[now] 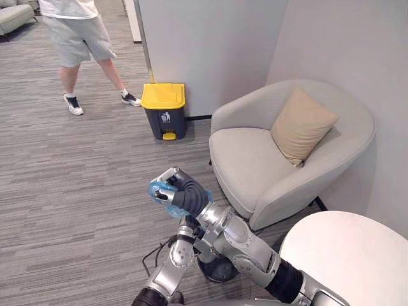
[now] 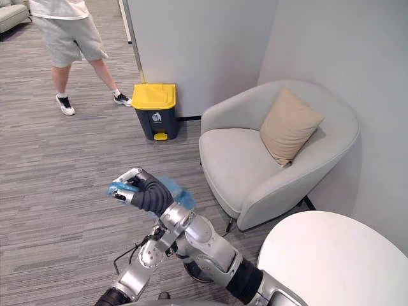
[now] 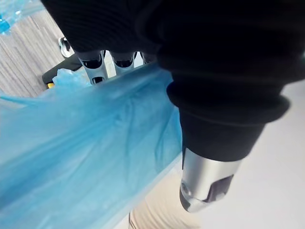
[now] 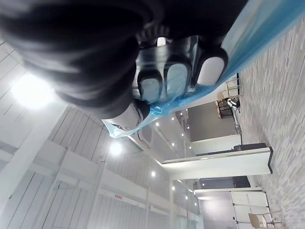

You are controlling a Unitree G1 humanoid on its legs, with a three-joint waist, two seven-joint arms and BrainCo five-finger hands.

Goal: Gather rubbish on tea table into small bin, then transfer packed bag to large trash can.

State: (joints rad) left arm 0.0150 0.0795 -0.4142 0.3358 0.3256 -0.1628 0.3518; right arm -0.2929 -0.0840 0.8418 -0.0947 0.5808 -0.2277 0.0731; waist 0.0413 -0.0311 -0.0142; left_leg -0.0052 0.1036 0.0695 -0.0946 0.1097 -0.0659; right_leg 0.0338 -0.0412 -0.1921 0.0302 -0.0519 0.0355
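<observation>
Your R hand point(image 1: 183, 194): fingers point(image 1: 167, 174) curled tight round blue bag point(image 1: 155, 189); yellow-lid trash can point(image 1: 164, 109) well beyond fingers.

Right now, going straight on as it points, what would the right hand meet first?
Likely open carpet left of the yellow-lidded bin, toward the person; depth is unclear. The right hand clutches the blue bag.
</observation>
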